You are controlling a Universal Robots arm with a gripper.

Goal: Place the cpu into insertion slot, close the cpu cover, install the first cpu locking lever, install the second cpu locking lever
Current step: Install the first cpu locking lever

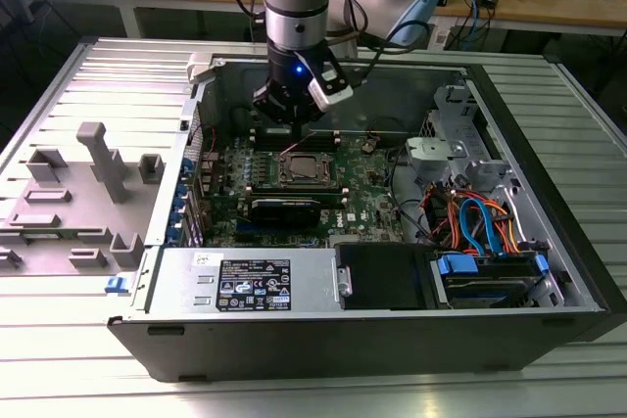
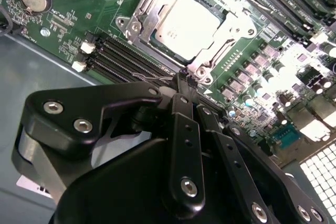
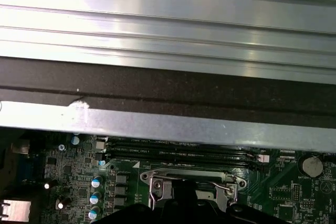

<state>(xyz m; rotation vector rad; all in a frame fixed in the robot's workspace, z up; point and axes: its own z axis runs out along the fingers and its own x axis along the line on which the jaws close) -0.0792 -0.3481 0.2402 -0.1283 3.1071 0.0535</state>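
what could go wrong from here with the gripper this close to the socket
1. The gripper tip sits at a corner of the cover, right beside the memory slots. A slip could scrape the slots or the small board parts nearby.
2. The cover lies over the cpu. A sideways push at that corner might shift the cover or load the cpu unevenly.
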